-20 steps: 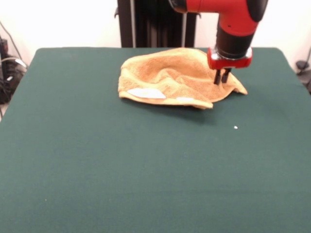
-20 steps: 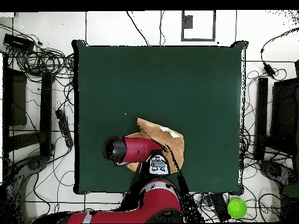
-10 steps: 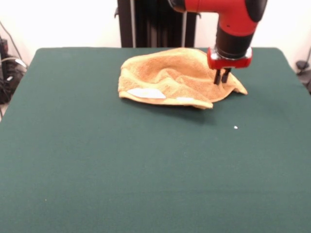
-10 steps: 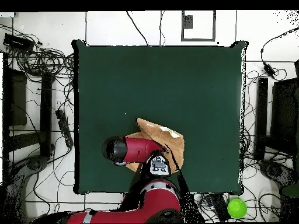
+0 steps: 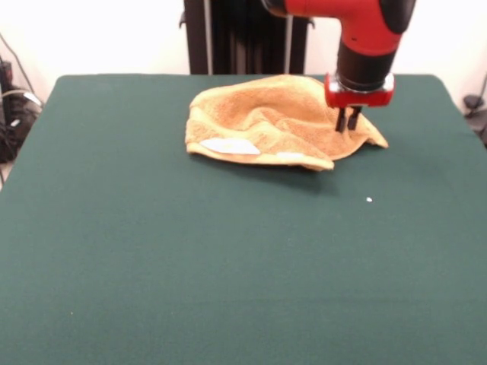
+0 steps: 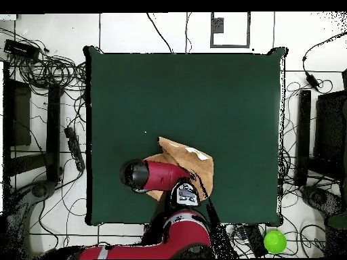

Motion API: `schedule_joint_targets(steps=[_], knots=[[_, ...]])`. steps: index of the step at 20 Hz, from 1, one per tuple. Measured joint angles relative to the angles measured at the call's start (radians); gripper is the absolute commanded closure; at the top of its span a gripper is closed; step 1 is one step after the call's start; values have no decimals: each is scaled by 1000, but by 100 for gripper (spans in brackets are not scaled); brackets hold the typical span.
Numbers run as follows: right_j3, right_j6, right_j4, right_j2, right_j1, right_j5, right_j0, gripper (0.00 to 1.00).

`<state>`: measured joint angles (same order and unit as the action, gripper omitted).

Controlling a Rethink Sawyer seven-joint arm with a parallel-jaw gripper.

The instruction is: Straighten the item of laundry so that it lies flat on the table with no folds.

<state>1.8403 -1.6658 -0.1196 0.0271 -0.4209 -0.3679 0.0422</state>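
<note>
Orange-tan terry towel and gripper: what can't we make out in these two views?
- Overhead view: the red and black arm covers the gripper and part of the orange-tan terry towel.
- Front view: the gripper has two dark fingertips close together at the towel; whether they pinch cloth is too small to tell.
- Front view: the towel's far edge and underside are hidden by its own folds.
- The white labels are too small to read.
</note>
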Motion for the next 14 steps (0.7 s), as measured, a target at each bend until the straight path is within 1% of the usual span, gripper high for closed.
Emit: schedule_joint_targets(steps=[9,14], knots=[[60,-3,-119,-12,-8,61,-18,100],[84,-3,-154,-26,-12,84,-36,100]])
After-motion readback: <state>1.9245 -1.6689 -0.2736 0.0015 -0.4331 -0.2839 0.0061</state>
